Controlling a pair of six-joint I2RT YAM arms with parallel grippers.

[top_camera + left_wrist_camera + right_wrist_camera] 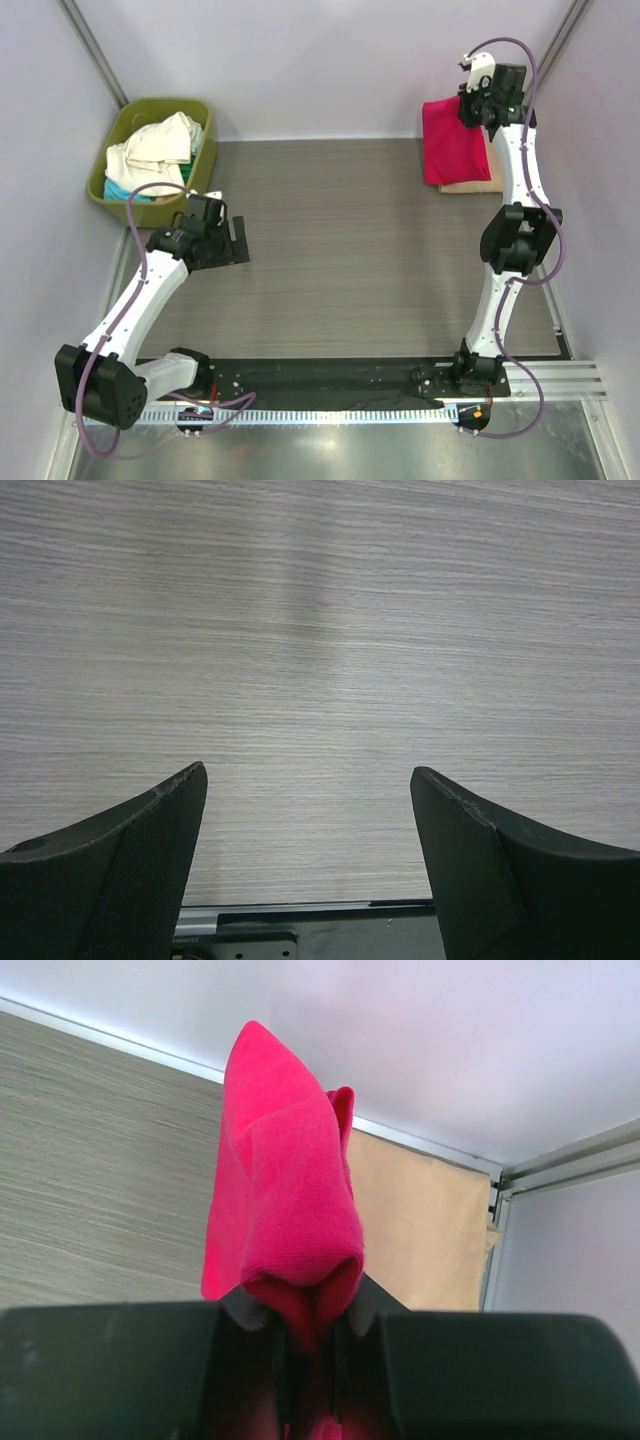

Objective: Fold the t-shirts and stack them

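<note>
Far corner, right gripper (306, 1312) pinching red t-shirt (285, 1195)

The crimson t-shirt (285, 1210), folded, is gripped by the right pincer (305, 1345) and hung above the tan t-shirt (470, 186), which is laid flat in the far right corner of the counter (340, 250). Cream-white t-shirts (160, 145) and a teal one (140, 197) are heaped in the olive tub (150, 103).
</note>
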